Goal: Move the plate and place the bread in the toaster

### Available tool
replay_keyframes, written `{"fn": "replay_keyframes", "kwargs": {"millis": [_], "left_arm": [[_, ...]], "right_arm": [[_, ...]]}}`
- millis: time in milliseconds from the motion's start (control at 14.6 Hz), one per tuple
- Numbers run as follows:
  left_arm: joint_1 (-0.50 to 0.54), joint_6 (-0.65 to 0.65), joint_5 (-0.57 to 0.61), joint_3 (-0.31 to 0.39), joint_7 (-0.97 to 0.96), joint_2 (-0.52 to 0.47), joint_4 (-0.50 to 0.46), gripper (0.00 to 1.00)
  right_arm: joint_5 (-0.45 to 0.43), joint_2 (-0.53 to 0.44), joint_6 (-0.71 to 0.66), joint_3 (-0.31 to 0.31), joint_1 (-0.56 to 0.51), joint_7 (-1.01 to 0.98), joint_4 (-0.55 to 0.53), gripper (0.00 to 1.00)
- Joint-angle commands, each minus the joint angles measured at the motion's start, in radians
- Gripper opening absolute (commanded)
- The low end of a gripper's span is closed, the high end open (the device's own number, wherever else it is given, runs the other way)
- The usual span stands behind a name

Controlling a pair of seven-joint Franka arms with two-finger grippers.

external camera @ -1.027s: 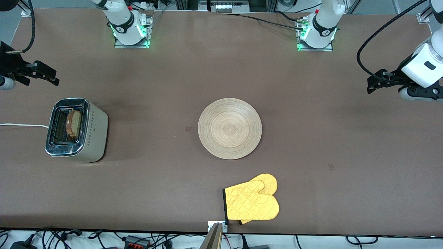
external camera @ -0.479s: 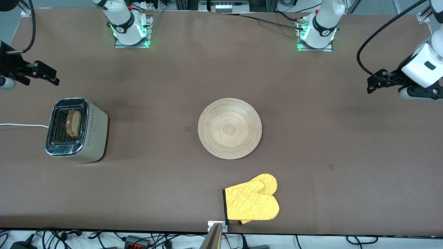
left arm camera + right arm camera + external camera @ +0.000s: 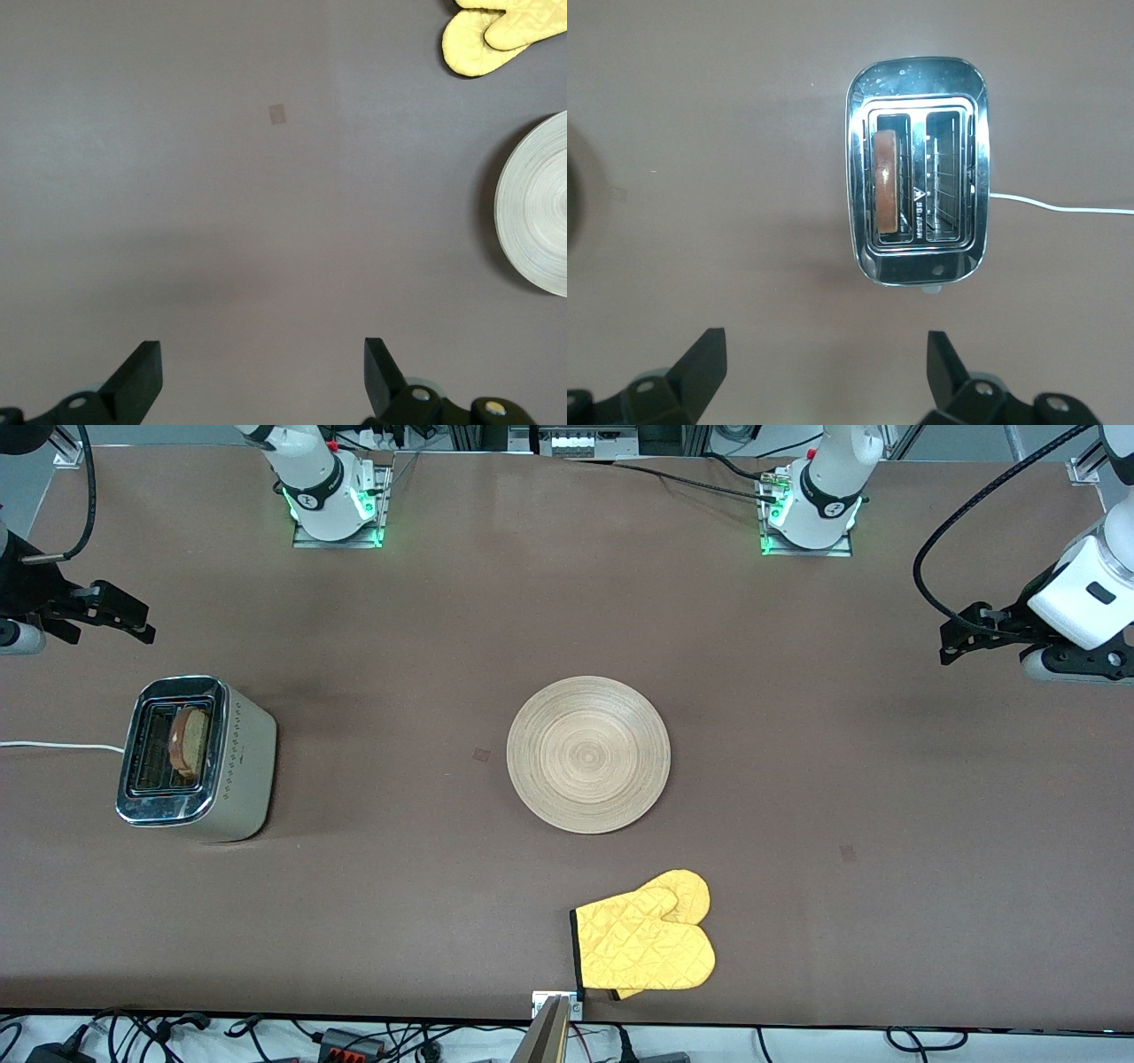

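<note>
Standing upright in one toaster (image 3: 197,759) slot: bread (image 3: 190,742), crust edge showing, so loading looks done. Toaster at right arm's end of table, white cord (image 3: 58,747) trailing off edge. Plate (image 3: 588,754) bare at table middle, yellow oven mitt (image 3: 645,940) nearer front camera. Whether plate move finished: cannot judge. Right gripper (image 3: 819,372) up over table near toaster, fingers spread, empty. Left gripper (image 3: 264,376) over bare table at left arm's end, fingers spread, empty. Both arms waiting; little appears left.
</note>
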Motion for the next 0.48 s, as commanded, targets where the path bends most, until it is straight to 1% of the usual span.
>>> {"fn": "replay_keyframes", "kwargs": {"millis": [0, 411], "left_arm": [[0.001, -0.019, 0.017, 0.000, 0.016, -0.004, 0.013, 1.00], [0.001, -0.019, 0.017, 0.000, 0.016, -0.004, 0.013, 1.00]], "right_arm": [[0.000, -0.018, 0.004, 0.020, -0.021, 0.014, -0.019, 1.00], [0.000, -0.020, 0.000, 0.020, -0.021, 0.016, -0.019, 1.00]]}}
